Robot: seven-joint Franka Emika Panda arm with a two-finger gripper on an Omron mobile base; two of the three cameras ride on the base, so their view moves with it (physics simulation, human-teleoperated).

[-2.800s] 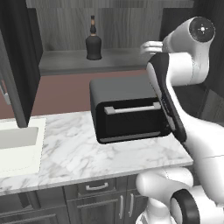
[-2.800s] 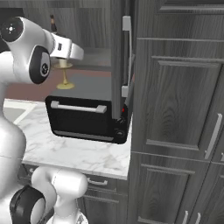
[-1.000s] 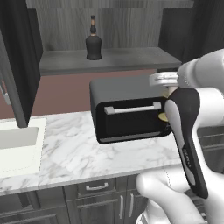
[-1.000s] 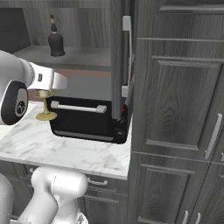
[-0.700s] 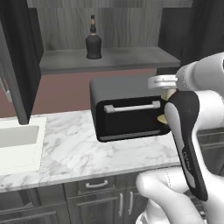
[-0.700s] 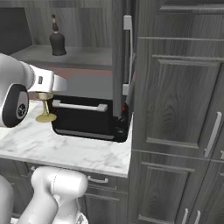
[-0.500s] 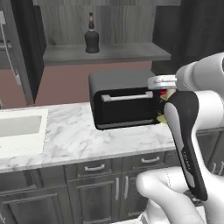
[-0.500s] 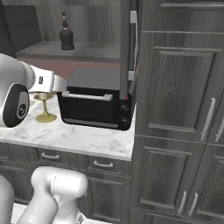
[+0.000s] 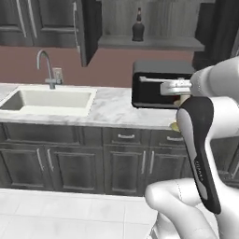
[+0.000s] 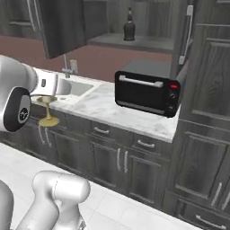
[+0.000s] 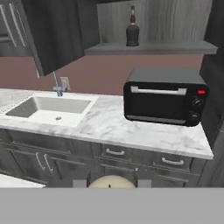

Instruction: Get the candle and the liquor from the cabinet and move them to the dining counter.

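My gripper (image 10: 48, 93) is shut on the candle (image 10: 47, 117). Its gold candlestick hangs below the hand, in the air in front of the kitchen worktop. In the hand view the candle's cream top (image 11: 111, 181) sits between the fingertips of the gripper (image 11: 111, 184). In the left base view the gripper (image 9: 176, 88) is at the end of my white arm. The liquor (image 9: 137, 29) (image 10: 129, 28) (image 11: 132, 31), a black bottle, stands upright on the shelf of the open cabinet (image 9: 150, 43), well away from the hand. The dining counter is out of view.
A black toaster oven (image 9: 158, 88) (image 10: 146, 92) (image 11: 162, 97) stands on the marble worktop under the shelf. A sink (image 9: 48, 100) (image 11: 49, 109) with a faucet lies to its left. The cabinet's open door (image 10: 63, 24) juts out. Tall dark cabinets (image 10: 206, 94) rise on the right.
The whole picture has shifted: the base has backed away from the worktop, so the sink, the low drawers and the floor now show. The candle stays in my gripper.
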